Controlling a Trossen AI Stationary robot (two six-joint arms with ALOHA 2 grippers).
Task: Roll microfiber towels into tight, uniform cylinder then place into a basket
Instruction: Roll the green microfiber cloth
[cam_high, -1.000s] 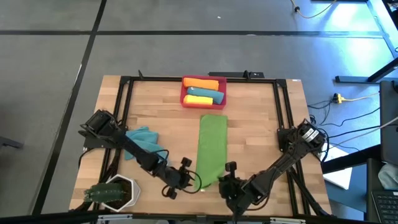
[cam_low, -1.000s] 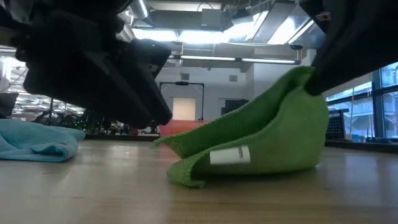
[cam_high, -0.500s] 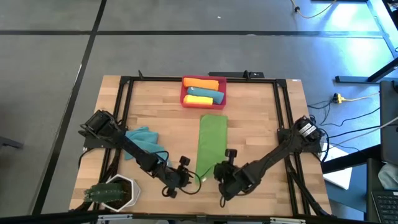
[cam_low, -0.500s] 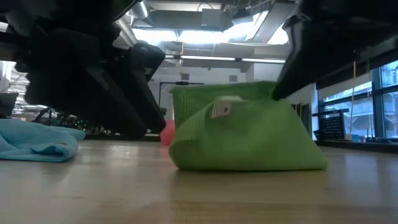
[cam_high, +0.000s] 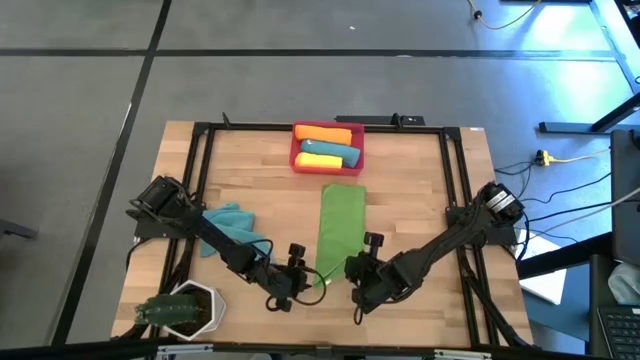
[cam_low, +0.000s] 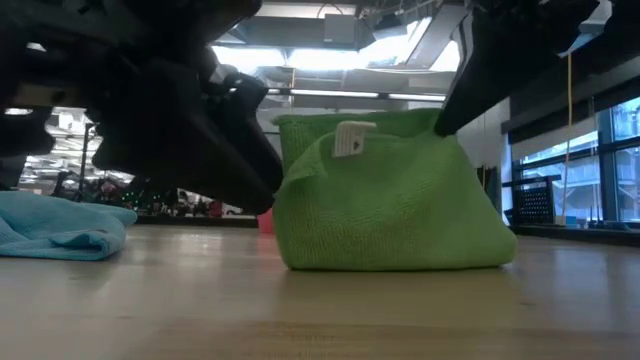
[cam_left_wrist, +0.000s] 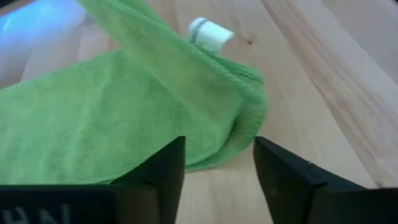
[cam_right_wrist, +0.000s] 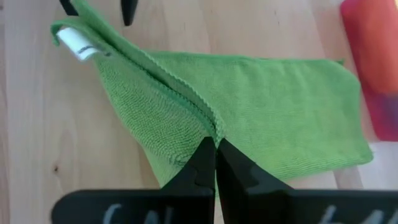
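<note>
So my left gripper (cam_high: 303, 280) and right gripper (cam_high: 352, 270) sit either side of the near end of the long folded green microfiber towel (cam_high: 339, 228). The small rectangular red-pink plastic basket (cam_high: 327, 148) is behind it, with rolled towels (cam_high: 327, 145) inside.

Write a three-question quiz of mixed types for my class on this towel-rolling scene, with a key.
1. True or false: the right gripper has its jaws shut on the green towel.
2. Which colours are the rolled towels in the basket?
3. The teal towel lies: A) in the basket B) bunched beside the left arm C) under the green towel.

Key: 1 true; 2 orange, yellow, teal; 3 B.
</note>
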